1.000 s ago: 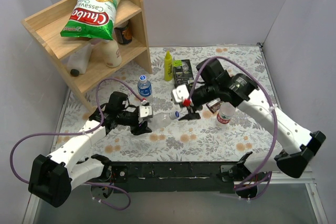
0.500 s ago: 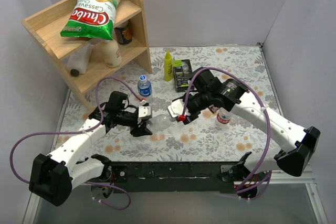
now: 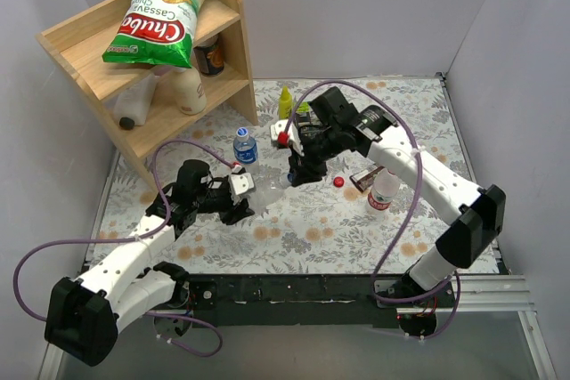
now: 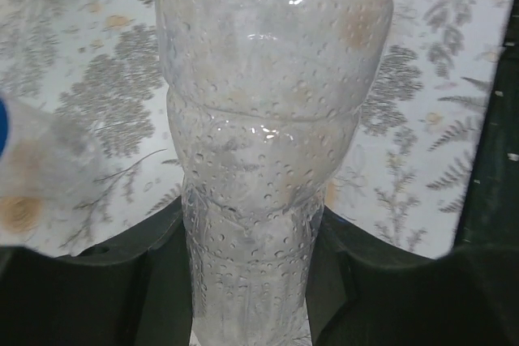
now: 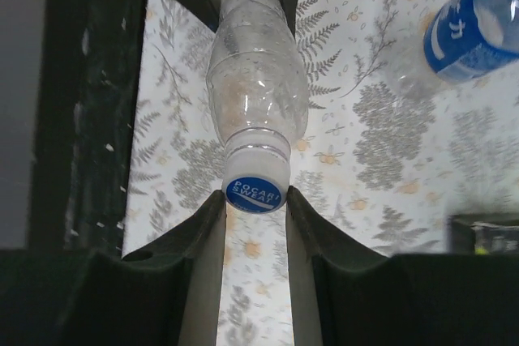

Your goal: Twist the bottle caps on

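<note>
The unlabelled clear bottle (image 5: 255, 79) is tilted above the floral table. My left gripper (image 4: 247, 281) is shut on its body (image 4: 268, 143). A blue cap (image 5: 253, 187) marked POCARI SWEAT sits on its neck, and my right gripper (image 5: 255, 197) is shut on that cap, fingertips touching both sides. From above, the left gripper (image 3: 242, 195) and right gripper (image 3: 294, 173) face each other. A red cap (image 3: 338, 181) lies loose on the table. The blue-labelled bottle (image 3: 244, 145) stands capped. The red-and-white-labelled bottle (image 3: 383, 191) stands by the right arm.
A wooden shelf (image 3: 89, 42) with a chips bag (image 3: 160, 20) and cream bottles fills the back left. A yellow squeeze bottle (image 3: 285, 104) and a black box (image 3: 309, 117) stand behind the right gripper. Grey walls close in the table.
My right gripper has swung back and left and closed on the blue cap. The left gripper has moved the bottle farther back. The red cap now shows on the table.
</note>
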Robot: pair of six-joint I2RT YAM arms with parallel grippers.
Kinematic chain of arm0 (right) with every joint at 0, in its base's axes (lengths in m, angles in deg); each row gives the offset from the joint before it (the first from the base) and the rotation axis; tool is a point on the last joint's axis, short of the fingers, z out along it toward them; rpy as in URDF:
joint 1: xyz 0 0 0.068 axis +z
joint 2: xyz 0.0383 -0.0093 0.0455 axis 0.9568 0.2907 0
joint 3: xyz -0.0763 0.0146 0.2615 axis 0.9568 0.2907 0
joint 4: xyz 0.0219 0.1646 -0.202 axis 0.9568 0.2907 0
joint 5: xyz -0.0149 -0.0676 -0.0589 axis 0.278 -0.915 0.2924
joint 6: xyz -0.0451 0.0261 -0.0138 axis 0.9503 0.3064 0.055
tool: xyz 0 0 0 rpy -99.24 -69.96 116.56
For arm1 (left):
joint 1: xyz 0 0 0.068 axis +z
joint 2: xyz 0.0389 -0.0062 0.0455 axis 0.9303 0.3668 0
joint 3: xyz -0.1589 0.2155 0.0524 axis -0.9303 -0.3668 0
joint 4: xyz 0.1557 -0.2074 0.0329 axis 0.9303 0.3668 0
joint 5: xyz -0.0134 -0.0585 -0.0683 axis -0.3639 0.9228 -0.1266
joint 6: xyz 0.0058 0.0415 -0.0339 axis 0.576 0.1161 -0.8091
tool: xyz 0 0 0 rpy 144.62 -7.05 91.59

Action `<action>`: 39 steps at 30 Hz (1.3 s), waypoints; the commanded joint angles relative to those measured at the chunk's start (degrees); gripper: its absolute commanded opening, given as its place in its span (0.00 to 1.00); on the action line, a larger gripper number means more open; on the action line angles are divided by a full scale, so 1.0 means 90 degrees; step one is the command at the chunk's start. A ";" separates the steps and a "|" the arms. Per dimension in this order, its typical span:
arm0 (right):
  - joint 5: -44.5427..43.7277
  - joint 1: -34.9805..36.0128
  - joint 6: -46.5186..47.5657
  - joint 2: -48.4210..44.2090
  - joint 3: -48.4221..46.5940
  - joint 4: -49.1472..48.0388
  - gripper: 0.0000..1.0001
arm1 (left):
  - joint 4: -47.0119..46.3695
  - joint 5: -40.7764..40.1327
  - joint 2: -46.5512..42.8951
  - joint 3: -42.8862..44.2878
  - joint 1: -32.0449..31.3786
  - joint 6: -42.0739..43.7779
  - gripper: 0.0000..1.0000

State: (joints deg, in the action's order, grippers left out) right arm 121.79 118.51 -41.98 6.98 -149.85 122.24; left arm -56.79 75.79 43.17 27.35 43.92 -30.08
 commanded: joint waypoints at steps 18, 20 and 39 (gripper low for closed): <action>0.1651 -0.1892 0.0031 0.1302 -0.2138 0.1198 0.84 | 0.0508 -0.0190 -0.0063 0.0244 0.0004 0.0588 0.00; 0.1093 -0.1404 0.0827 0.0844 -0.1827 0.1152 0.83 | 0.1006 0.0433 0.0172 0.0487 0.0014 0.0874 0.00; -0.0208 0.0384 0.2979 -0.0613 0.0441 0.0390 0.56 | 0.1439 0.1336 0.0671 0.0909 0.0014 0.1050 0.00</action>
State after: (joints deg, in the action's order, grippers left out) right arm 121.49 121.68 -17.80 1.62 -146.62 125.06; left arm -43.63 84.36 49.82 33.36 43.75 -21.30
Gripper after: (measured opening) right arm 0.576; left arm 0.432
